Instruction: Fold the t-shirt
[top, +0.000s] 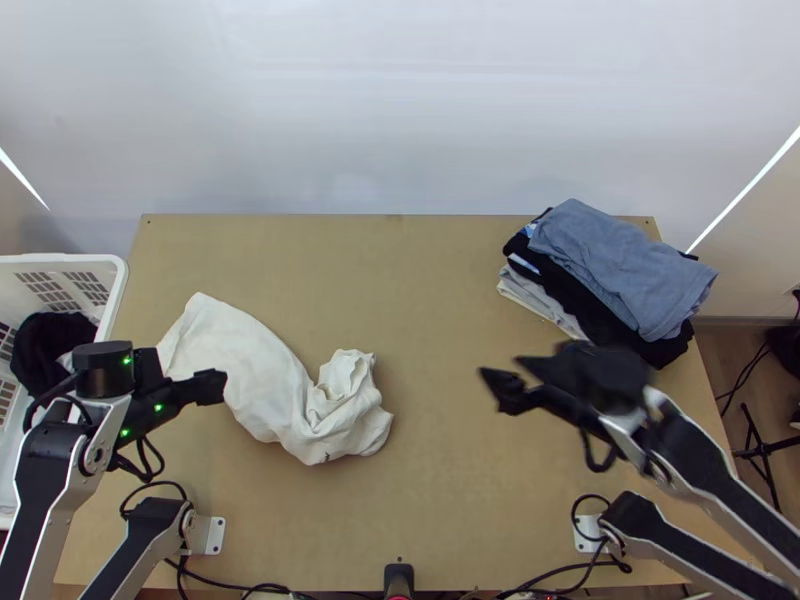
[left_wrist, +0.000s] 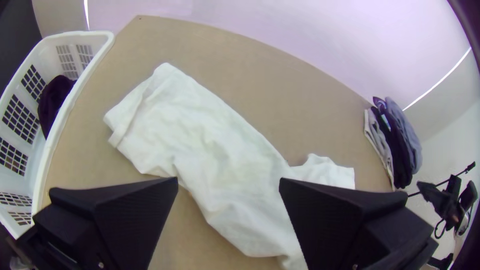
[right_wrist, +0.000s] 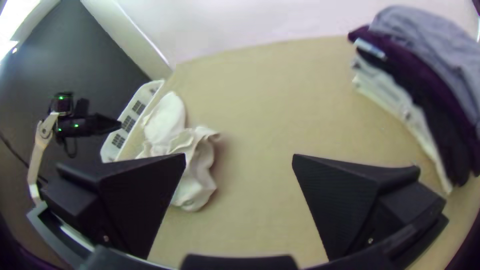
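White t-shirt (top: 262, 375) lies W of ctr, i.e. approx. 9 o'c on the table (top: 450, 260) (top view, 12 = far edge): one long, wrinkled strip on the slant, its flatter, broader end twd 10 o'c, its other end nr table ctr, bunched & crumpled w/ loose folds standing up a bit. Not a neat fold; can't tell how many layers. L gripper (top: 215, 386), also abt 9 o'c, pts in twd ctr; from above its tips overlap the shirt's edge on the 8–9 o'c side. L wrist view: fingers well apart, nothing gripped, cloth visible past the gap. R gripper (top: 503, 380) is at approx. 3 o'c, betw. the shirt's bunched end & the pile, pts twd 9 o'c, a bit blurred in top view. R wrist view: fingers spread wide, nothing in them, bare wood past the gap. Pile of folded clothes (top: 668, 350) at 2 o'c, nr the far R corner: grey-blue pc (top: 615, 262) on top, dk ones under, lt grey/white at the bottom, sticking out on the pile's 8–9 o'c side. Wht plastic basket (top: 118, 290) at 9 o'c, just beside the table's L edge, w/ dk cloth (top: 42, 350) inside. Small blk item (top: 398, 577) at 6 o'c on the nr edge, cables (top: 235, 586) beside it.
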